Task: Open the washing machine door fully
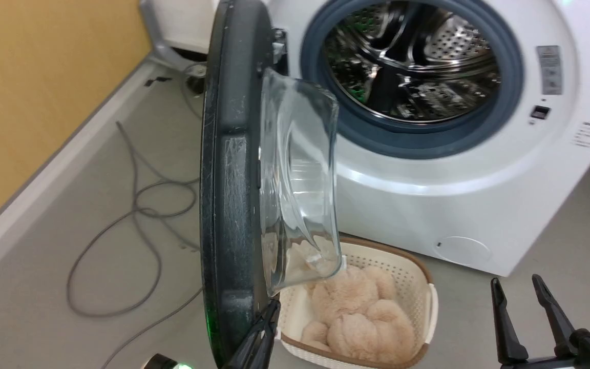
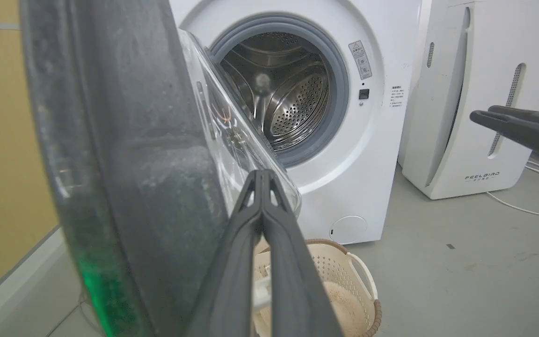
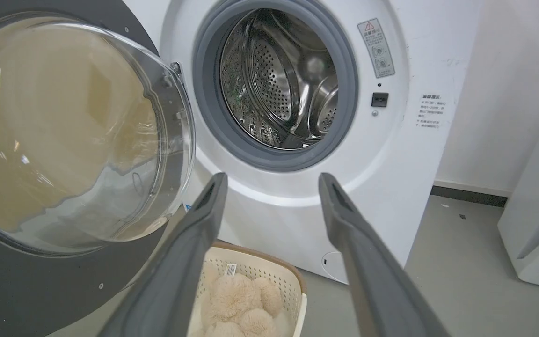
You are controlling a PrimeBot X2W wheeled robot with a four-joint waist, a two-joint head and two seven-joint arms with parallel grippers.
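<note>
The washing machine door [image 1: 228,179] stands swung out about square to the white washing machine [image 1: 428,205], so the head view shows its black ring edge-on with the clear glass bowl [image 1: 300,179] bulging right. The steel drum [image 1: 413,56] lies exposed behind its grey gasket. My left gripper [image 1: 273,306] is shut with nothing in it, its tip against the door's inner face at the lower rim, just under the bowl; in the left wrist view the left gripper [image 2: 262,175] sits beside the door [image 2: 124,164]. My right gripper [image 1: 515,282] is open and holds nothing, off to the right, facing the machine [image 3: 391,164].
A cream basket [image 1: 418,287] holding a beige plush toy [image 1: 356,312] sits on the floor under the door and in front of the machine. Grey cables [image 1: 136,205] loop on the floor left of the door, near a wood-coloured wall [image 1: 28,77]. A white appliance [image 2: 475,93] stands right of the machine.
</note>
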